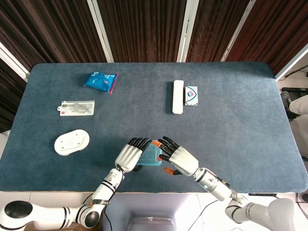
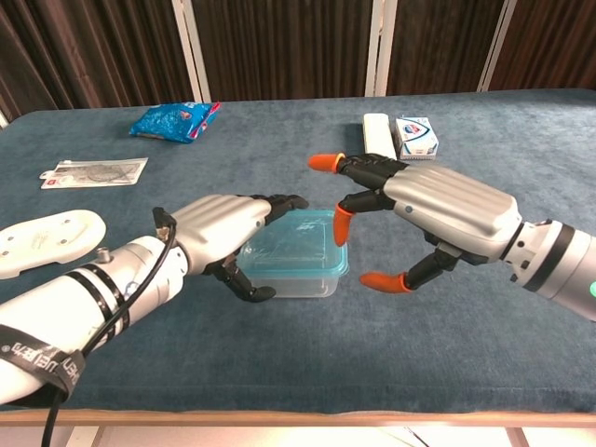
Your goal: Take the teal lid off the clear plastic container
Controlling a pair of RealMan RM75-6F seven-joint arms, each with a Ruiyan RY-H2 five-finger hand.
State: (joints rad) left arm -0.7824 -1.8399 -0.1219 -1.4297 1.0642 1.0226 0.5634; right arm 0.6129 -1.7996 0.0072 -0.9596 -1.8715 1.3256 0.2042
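Note:
The clear plastic container (image 2: 296, 277) with its teal lid (image 1: 152, 156) (image 2: 298, 244) stands near the table's front edge, lid on. My left hand (image 1: 130, 155) (image 2: 226, 237) holds its left side: fingers lie over the lid's left part and the thumb presses the front-left wall. My right hand (image 1: 177, 159) (image 2: 430, 209) hovers at the container's right side with its orange-tipped fingers (image 2: 341, 224) spread and nothing in it. One fingertip is close to the lid's right rim; I cannot tell if it touches.
A white oval object (image 1: 71, 142) (image 2: 45, 240) lies at the left. A flat card packet (image 1: 77, 108) and a blue snack bag (image 1: 101, 80) lie further back left. A long white box (image 1: 178, 96) and a small blue-white box (image 1: 191, 95) sit behind the container.

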